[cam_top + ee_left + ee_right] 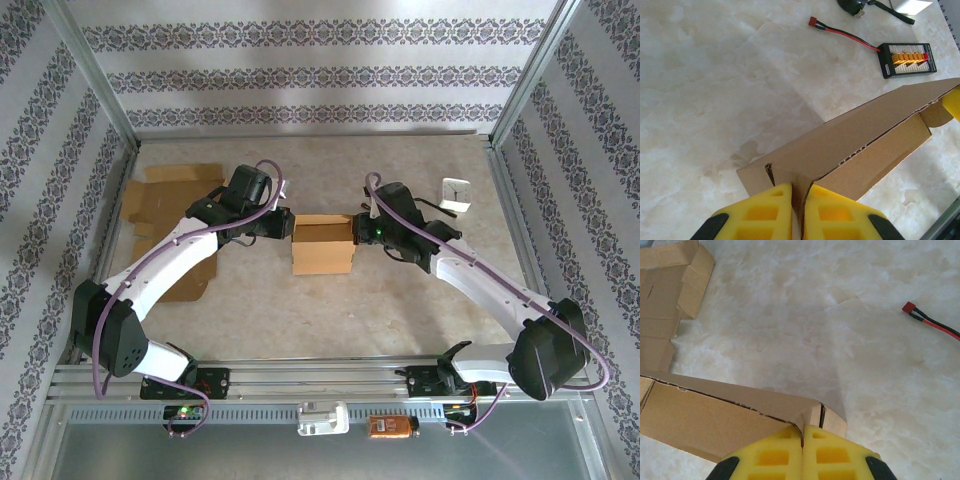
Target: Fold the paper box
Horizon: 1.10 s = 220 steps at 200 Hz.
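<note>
My left gripper (799, 196): still slightly open around left edge of paper box (322, 256).
My right gripper (802, 437): nipped tight onto its right edge.
Room: bare table (330, 320) nearside.

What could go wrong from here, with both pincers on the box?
1. The left pincer and right pincer straddle thin walls of the paper box beside slits; opposed pulling may tear them.
2. Both grips sit at the wall's edge, so a wall could slip out and the paper box sag.
</note>
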Motion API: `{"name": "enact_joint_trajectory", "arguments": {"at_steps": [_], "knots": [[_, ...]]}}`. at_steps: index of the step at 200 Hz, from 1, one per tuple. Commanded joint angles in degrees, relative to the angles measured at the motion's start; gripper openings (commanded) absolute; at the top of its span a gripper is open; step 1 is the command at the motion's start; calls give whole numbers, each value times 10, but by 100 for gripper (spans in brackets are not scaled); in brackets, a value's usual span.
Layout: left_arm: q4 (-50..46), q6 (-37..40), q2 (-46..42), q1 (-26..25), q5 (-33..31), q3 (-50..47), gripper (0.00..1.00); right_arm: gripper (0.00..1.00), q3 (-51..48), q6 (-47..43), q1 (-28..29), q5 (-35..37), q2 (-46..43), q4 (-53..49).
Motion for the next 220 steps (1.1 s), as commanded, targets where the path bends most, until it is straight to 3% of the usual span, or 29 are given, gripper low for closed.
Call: {"name": "enact_joint_trajectory", "arguments": {"at_steps": [1, 82, 114, 185, 220], "knots": [[9, -31, -10, -1, 10, 11, 11, 5, -42, 24, 28, 18, 9, -37], [8, -149, 1, -1, 5, 16, 9, 5, -63, 11, 41, 52, -15, -30], [31, -187, 5, -1, 37, 14, 9, 5, -63, 12, 46, 50, -11, -30], [-16, -154, 11, -1, -6, -11, 8, 5, -56, 6, 54, 54, -4, -30], [-37, -129, -3, -1, -57, -31, 7, 5, -56, 6, 54, 55, -6, -31]]}}
